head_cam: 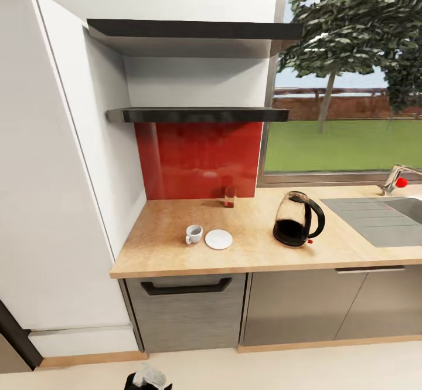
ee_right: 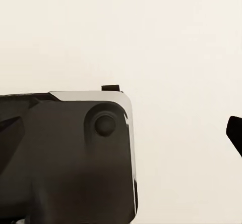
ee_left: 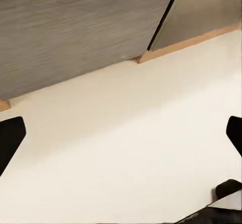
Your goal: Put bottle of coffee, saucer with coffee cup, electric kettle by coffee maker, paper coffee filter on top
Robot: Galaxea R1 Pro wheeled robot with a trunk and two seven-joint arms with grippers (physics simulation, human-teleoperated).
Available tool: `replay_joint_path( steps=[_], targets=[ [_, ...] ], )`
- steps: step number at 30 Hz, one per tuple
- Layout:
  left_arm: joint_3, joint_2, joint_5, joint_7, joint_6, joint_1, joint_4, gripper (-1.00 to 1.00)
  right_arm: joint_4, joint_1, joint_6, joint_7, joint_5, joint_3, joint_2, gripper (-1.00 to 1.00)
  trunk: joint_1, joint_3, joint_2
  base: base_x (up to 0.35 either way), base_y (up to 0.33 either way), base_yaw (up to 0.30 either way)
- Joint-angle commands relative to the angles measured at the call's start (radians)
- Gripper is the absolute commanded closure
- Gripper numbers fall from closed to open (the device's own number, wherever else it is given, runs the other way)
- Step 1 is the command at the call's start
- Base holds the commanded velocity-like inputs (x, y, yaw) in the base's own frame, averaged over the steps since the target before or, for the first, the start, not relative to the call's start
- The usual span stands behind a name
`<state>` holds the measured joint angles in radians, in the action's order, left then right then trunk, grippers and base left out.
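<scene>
Both hands low over the floor, holding nothing: left hand (ee_left: 121,138) spread wide. Right hand (ee_right: 121,133) probably open too, though robot bodywork blocks much of that view. On the worktop (head_cam: 176,261): coffee cup (head_cam: 194,234) just beside saucer (head_cam: 218,238), electric kettle (head_cam: 298,219) well apart. Risks: cup handle snags, saucer skids when cup lands, kettle tips if grabbed off-centre.

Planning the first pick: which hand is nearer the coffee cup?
Likely left: its hand hangs low facing the cabinet under the coffee cup; the right hand faces floor beside the robot's base.
</scene>
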<state>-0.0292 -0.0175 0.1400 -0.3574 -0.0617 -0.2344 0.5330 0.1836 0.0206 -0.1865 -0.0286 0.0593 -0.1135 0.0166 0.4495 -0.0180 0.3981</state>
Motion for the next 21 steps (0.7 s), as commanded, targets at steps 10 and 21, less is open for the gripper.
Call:
replay_joint_path(
  steps=[10,21],
  targets=[
    [-0.004,-0.012,-0.091,-0.388,0.168,-0.137,0.125,-1.00,0.077,0.001,-0.004,0.006,0.022,-0.006,0.012,-1.00,0.000,-0.002,0.002,0.000,0.000,0.000],
    [0.002,-0.038,-0.175,-0.581,0.402,-0.234,0.299,-1.00,0.413,0.001,0.005,0.263,0.079,-0.006,0.004,-1.00,0.000,-0.002,0.002,0.000,0.000,0.000]
  ],
)
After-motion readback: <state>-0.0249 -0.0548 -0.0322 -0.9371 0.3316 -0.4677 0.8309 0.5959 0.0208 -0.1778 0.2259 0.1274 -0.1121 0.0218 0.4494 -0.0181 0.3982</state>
